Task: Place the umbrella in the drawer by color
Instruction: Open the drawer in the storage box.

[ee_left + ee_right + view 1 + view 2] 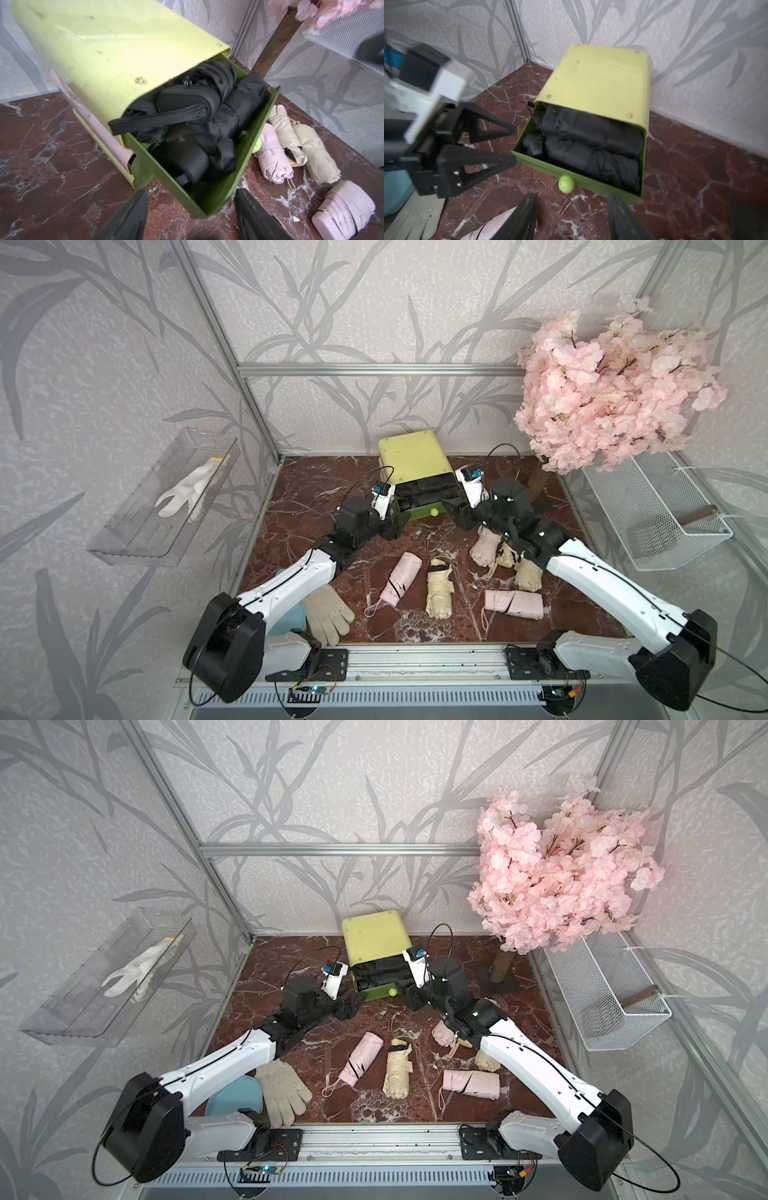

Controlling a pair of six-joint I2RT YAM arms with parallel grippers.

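Note:
The drawer chest (411, 456) is pale lime-yellow and stands at the back of the table, also seen in a top view (374, 936). Its top green drawer (583, 184) is pulled out, round knob (566, 184) facing forward. Black folded umbrellas (197, 116) fill it. My left gripper (191, 192) is open, and the drawer's front left corner sits between its fingers. My right gripper (572, 196) is open and holds nothing, just in front of the knob. Pink umbrellas (397, 578) (515, 603) and cream umbrellas (439, 589) (528, 574) lie on the table.
A cream glove (328, 614) and a blue bowl (237, 1098) lie under the left arm. A pink blossom tree (611, 393) and a white wire basket (656, 510) stand at the right. A clear wall shelf (137, 531) at the left holds a white glove.

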